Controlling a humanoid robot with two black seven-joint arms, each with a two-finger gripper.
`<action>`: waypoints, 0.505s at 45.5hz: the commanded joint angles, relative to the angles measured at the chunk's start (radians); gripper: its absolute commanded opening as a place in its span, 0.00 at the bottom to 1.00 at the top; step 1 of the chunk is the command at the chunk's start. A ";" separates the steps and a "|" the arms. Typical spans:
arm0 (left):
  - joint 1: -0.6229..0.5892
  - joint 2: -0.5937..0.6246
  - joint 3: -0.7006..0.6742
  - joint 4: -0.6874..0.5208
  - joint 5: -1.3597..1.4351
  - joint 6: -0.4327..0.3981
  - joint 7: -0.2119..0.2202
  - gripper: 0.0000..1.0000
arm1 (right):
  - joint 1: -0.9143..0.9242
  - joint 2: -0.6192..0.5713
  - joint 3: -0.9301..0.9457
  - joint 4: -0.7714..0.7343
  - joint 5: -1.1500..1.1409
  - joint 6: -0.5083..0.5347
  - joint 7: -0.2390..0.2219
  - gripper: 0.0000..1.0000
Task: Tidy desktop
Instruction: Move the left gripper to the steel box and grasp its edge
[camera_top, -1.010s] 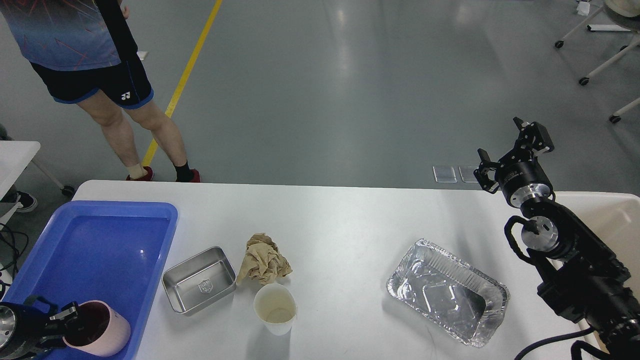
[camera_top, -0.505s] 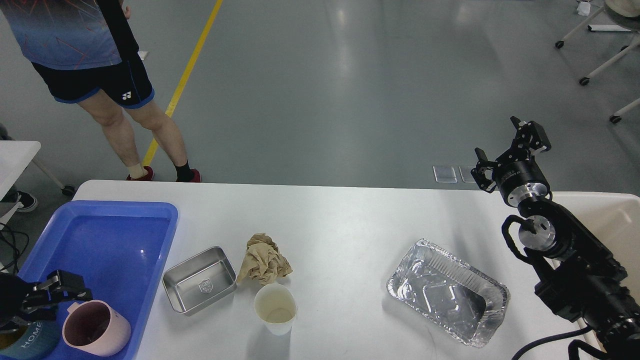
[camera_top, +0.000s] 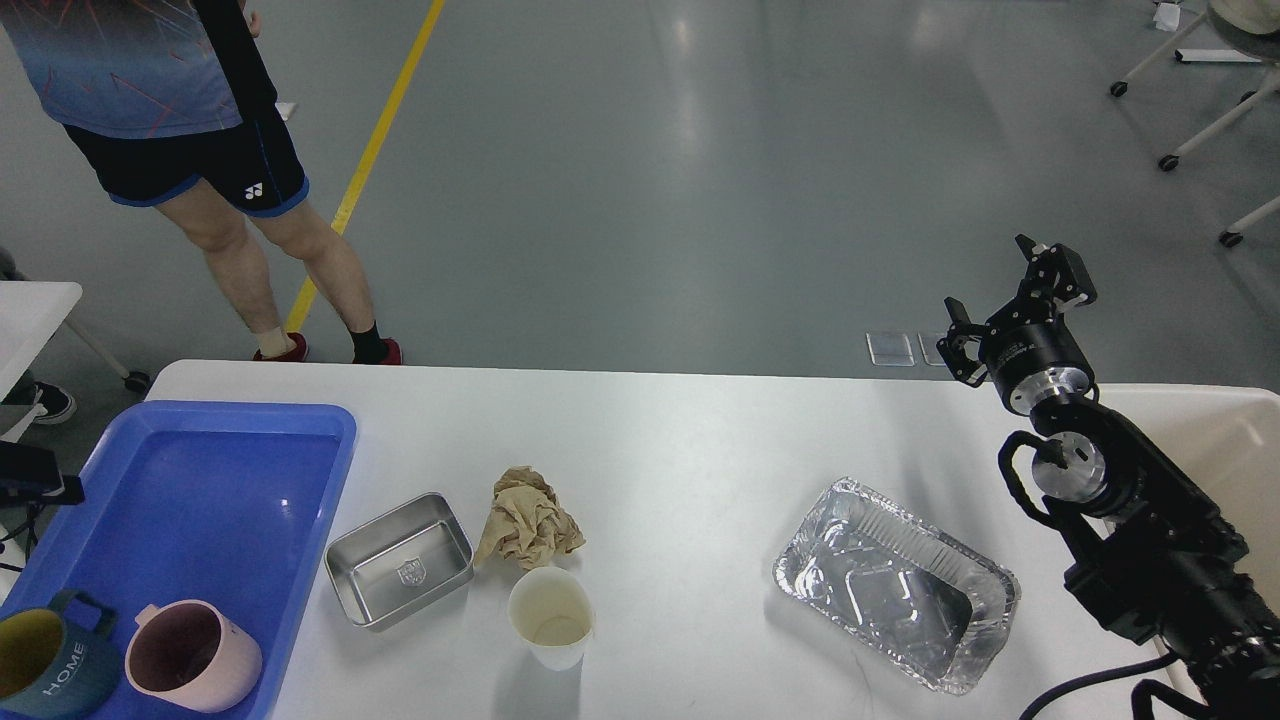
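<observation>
The white table (camera_top: 700, 440) fills the lower half of the frame. At lower left sits a blue tub (camera_top: 215, 480) holding a pink mug (camera_top: 192, 668) and a dark teal mug (camera_top: 45, 672). Right of it lie a steel tray (camera_top: 400, 560), a crumpled brown paper (camera_top: 527, 520) and a paper cup (camera_top: 550, 617). A foil tray (camera_top: 895, 585) rests at lower right. The right gripper (camera_top: 1008, 305) hovers at the right, fingers spread, empty. Only a dark sliver of the left gripper (camera_top: 30, 472) shows at the left edge; I cannot tell its state.
</observation>
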 joint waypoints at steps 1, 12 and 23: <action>-0.074 0.061 -0.012 0.000 -0.040 -0.048 -0.011 0.72 | 0.000 0.000 0.000 0.000 0.000 0.000 0.000 1.00; -0.118 -0.069 0.002 0.010 -0.043 0.005 0.005 0.72 | -0.001 0.014 0.000 0.000 0.000 0.000 0.000 1.00; -0.066 -0.382 0.093 0.055 -0.019 0.168 0.047 0.72 | -0.003 0.011 0.000 0.003 0.000 -0.002 0.000 1.00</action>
